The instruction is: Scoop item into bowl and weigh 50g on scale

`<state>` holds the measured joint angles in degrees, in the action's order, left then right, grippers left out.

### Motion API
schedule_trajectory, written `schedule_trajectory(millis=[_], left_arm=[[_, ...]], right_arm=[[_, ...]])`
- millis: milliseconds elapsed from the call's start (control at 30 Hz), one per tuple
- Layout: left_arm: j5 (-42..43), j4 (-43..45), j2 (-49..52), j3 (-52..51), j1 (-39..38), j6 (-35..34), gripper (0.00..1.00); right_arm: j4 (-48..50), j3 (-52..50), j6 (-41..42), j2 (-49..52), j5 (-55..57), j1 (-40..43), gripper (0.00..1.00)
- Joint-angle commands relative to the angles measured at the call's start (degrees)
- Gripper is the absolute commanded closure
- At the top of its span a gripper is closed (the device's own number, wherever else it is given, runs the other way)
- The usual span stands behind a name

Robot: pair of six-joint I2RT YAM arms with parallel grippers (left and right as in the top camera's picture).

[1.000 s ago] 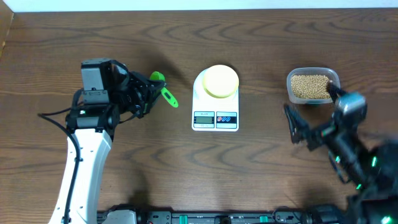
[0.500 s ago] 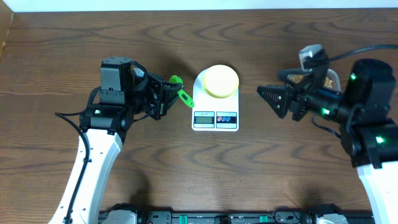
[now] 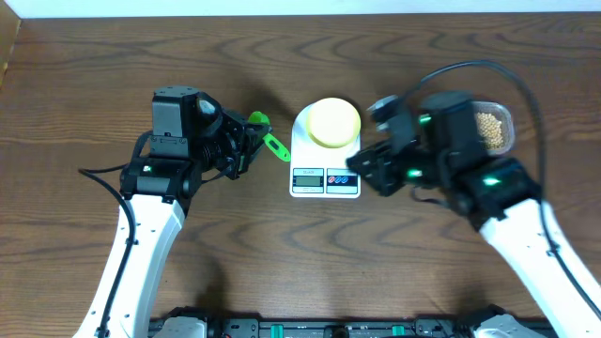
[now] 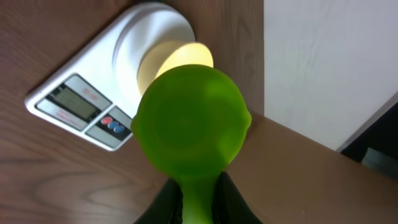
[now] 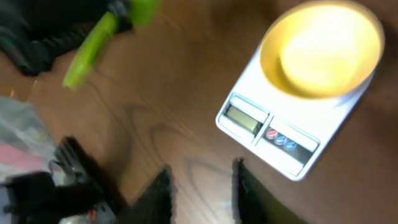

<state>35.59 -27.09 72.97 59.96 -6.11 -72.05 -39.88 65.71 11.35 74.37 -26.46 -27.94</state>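
Overhead view of a dark wooden table [image 3: 282, 56].

- **At centre:** scale [image 3: 326, 178], with bowl [image 3: 333, 122] on its round platform, toward 12 o'clock of the display. No beans visible in the bowl.
- **At 3 o'clock of the scale, well apart:** clear container [image 3: 508, 111] holding the beans [image 3: 494, 130], partly hidden behind the right arm.
- **At 9 o'clock:** left gripper [image 3: 246, 148], closed on the handle of the green scoop [image 3: 269, 143], handle end toward the scale. No beans seen on the cup in the left wrist view.
- **Just beside the scale, at 3 to 4 o'clock:** right gripper [image 3: 368, 171], jaws apart with nothing between them, blurred in its own wrist view.

Handling, as judged:
- **Beans:** light, hard and smooth, so prone to roll and bounce off a tilted cup. Best lifted from below with the scoop, not pinched.
- **Scoop:** stiff, light plastic. Best held at mid-handle and kept level.
- **Bowl:** light, likely to slide on the platform if nudged. Best steadied by the rim only.
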Motion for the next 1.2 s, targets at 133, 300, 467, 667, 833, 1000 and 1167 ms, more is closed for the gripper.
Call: schedule_trajectory(millis=[133, 300, 467, 667, 833, 1000, 1167], left_arm=[[-2.03, -0.11, 0.00, -0.39, -0.09, 3.08, 0.92], [-2.03, -0.11, 0.00, -0.39, -0.09, 3.08, 0.93], [-2.03, -0.11, 0.00, -0.39, -0.09, 3.52, 0.92], [-2.03, -0.11, 0.00, -0.39, -0.09, 5.66, 0.93], [-2.01, -0.09, 0.00, -0.39, -0.09, 5.64, 0.93], [-2.03, -0.09, 0.00, -0.39, -0.09, 5.66, 0.92], [-2.03, -0.09, 0.00, -0.39, -0.09, 5.64, 0.93]], right_arm=[[-1.07, 0.96, 9.40, 8.13, 24.96, -10.08, 0.01], [-2.40, 0.96, 19.50, 13.57, 36.79, -11.89, 0.01], [-4.11, 0.96, 21.64, 18.62, 35.30, -9.03, 0.01], [-3.82, 0.94, 22.82, 24.83, 26.75, -6.40, 0.01], [-2.49, 0.94, 33.62, 29.05, 26.49, -6.14, 0.01], [-2.08, 0.94, 39.10, 30.69, 26.58, -5.81, 0.01], [-2.08, 0.92, 46.60, 30.75, 28.61, -4.98, 0.01]])
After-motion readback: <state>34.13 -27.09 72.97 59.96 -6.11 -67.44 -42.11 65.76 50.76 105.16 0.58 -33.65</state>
